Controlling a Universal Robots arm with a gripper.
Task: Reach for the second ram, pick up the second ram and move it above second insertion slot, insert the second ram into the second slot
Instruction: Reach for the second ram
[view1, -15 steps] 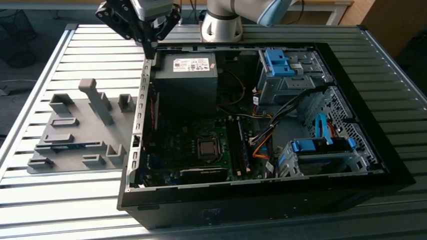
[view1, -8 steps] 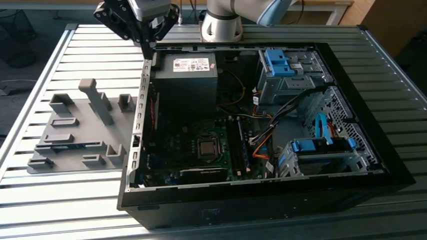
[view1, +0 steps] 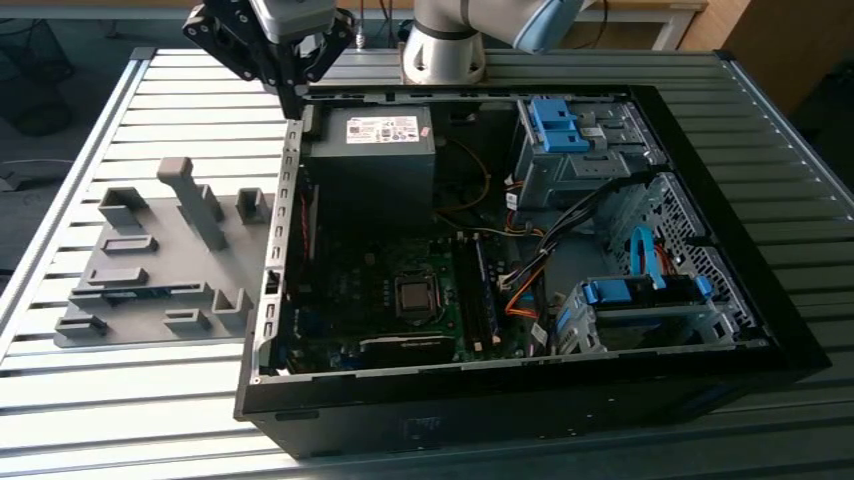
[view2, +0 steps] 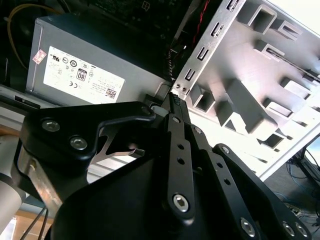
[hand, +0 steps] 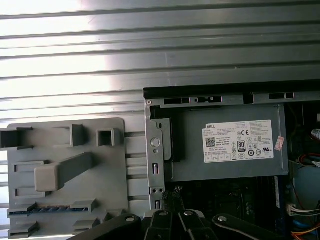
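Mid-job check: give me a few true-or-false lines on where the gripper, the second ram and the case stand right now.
1. The gripper holds the second ram. False: the second ram lies in the gray fixture, apart from the gripper.
2. The gripper hangs at the edge of the computer case, beside the power supply. True.
3. The gray fixture sits at the exterior view's right of the computer case. False: it sits at the exterior view's left of it.
4. The computer case is open, with the motherboard showing. True.
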